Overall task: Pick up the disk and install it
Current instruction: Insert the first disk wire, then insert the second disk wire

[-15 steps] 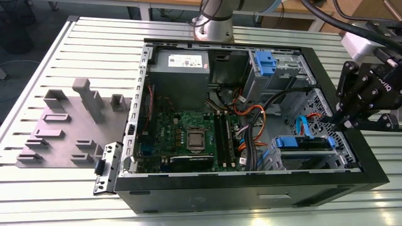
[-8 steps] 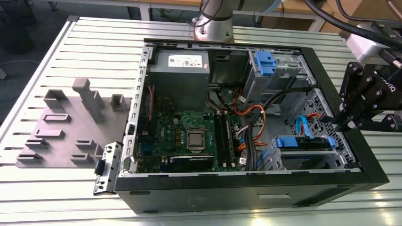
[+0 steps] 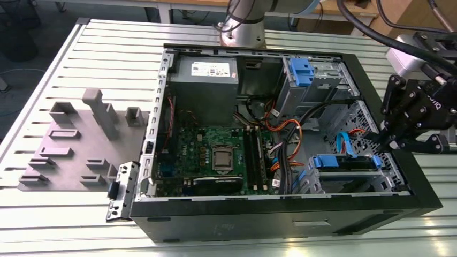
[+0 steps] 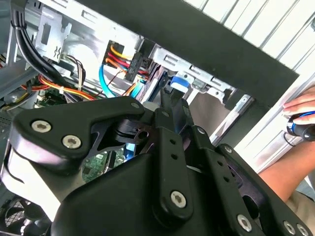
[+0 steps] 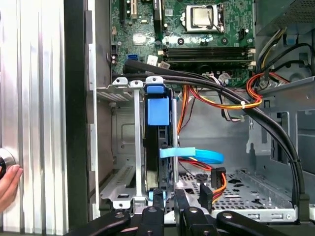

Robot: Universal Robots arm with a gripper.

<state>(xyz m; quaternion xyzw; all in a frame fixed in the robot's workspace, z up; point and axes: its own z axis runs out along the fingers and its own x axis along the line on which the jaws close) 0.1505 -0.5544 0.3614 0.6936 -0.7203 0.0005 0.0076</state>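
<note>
While the disk sits upright in the drive cage, the gripper hangs at its edge.

In the exterior view, the open case [image 3: 271, 214] lies on the slatted table [image 3: 107, 53]. The disk [image 3: 341, 162], with its blue rails, is in the cage at the case's lower right corner. The gripper [image 3: 391, 143] is just beside it at the exterior view's right. In the second wrist view, the gripper [image 4: 172, 101] points at the disk's [image 4: 178, 81] blue end, and a person's hand [image 4: 300, 105] rests outside the case. In the first wrist view, the disk [image 5: 158, 110] stands in the cage [image 5: 135, 147]. The gripper [image 5: 168, 196] meets its near edge, jaws narrow, tips close together.
</note>
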